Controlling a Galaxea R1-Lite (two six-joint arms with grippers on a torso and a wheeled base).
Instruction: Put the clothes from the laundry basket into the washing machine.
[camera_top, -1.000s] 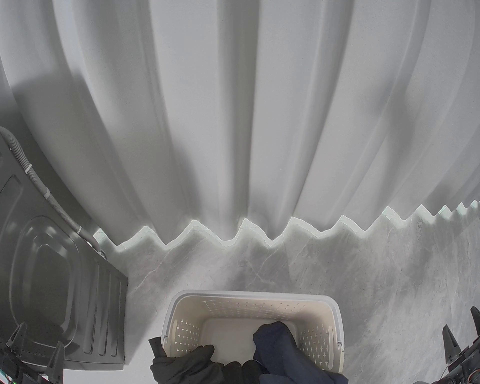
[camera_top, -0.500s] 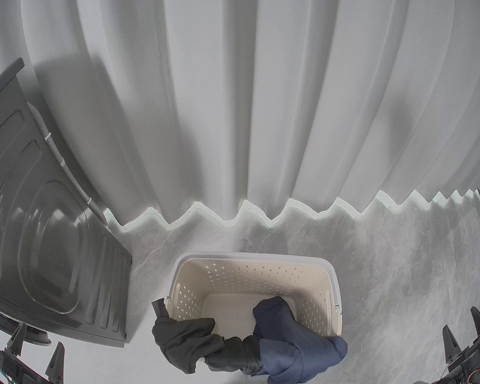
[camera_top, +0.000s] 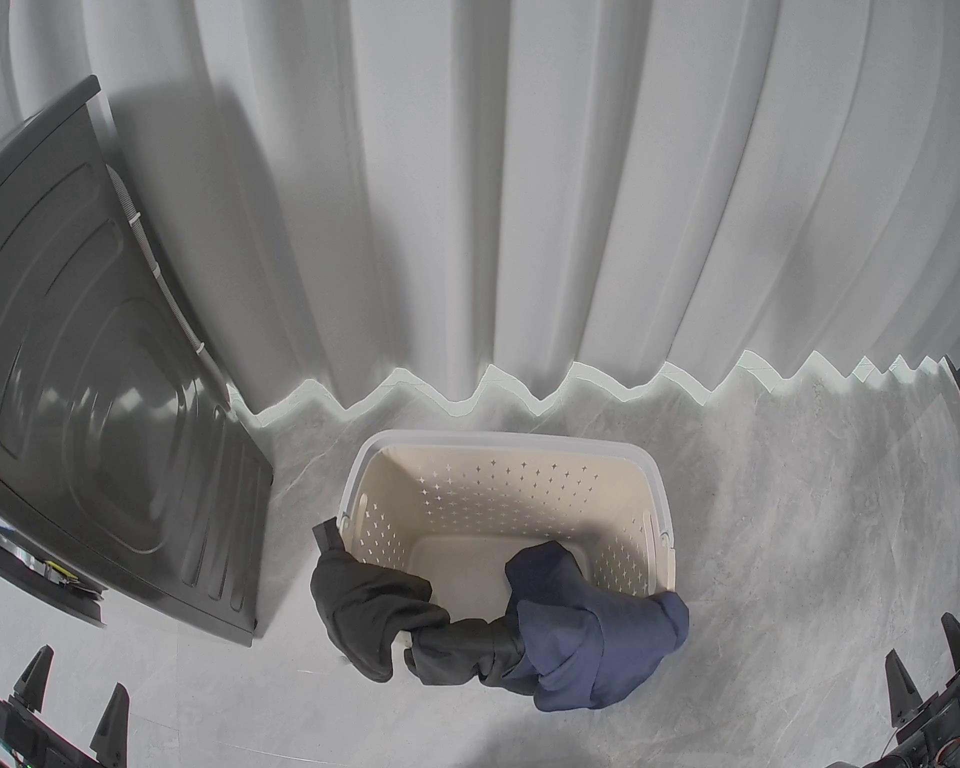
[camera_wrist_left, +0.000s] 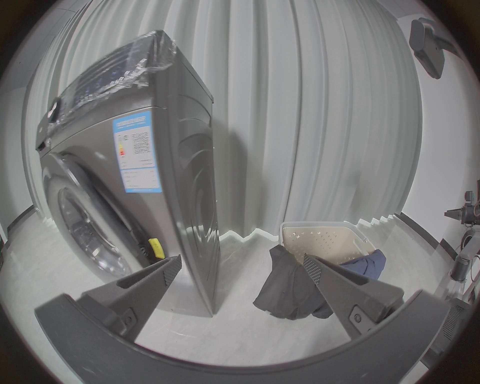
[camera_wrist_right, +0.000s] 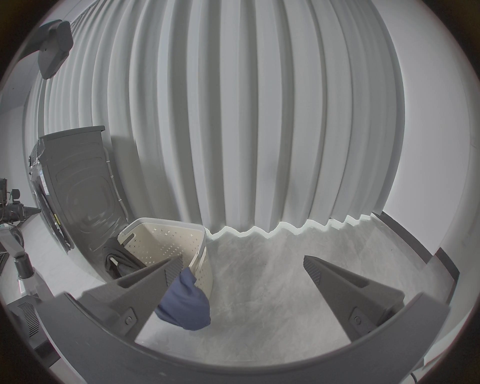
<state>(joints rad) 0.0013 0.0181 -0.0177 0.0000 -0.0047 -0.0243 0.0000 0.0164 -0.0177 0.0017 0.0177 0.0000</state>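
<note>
**Washing machine** (camera_top: 120, 400): it stands on the floor (camera_top: 800, 520) on the robot's left, with its ribbed side panel turned toward the basket. The left wrist view shows the round door (camera_wrist_left: 90, 235) on the front face, which looks away from the basket. I cannot tell whether that door is latched.

**Laundry basket** (camera_top: 500, 442): it sits on the floor straight ahead, between the two arms and near the machine's side panel.

**Clothes:** two garments hang over the basket's near rim, half in and half out. The black garment (camera_top: 365, 610) covers the near corner on the robot's left. The blue garment (camera_top: 600, 640) covers the near corner on the right. They touch at the middle and form one band. Its long axis runs left to right along that rim, across your line of reach.

**End effectors:** the left end effector (camera_top: 78, 680) and the right end effector (camera_top: 920, 645) sit low at either side, well apart from the clothes. Both have their fingers spread, with nothing between them.

**Finding:** the clothes lie ahead and inward of each arm. You have the black garment on the left arm's side and the blue on the right's. The machine is also on the left arm's side, so I judge the black garment to be that arm's natural first pick.
</note>
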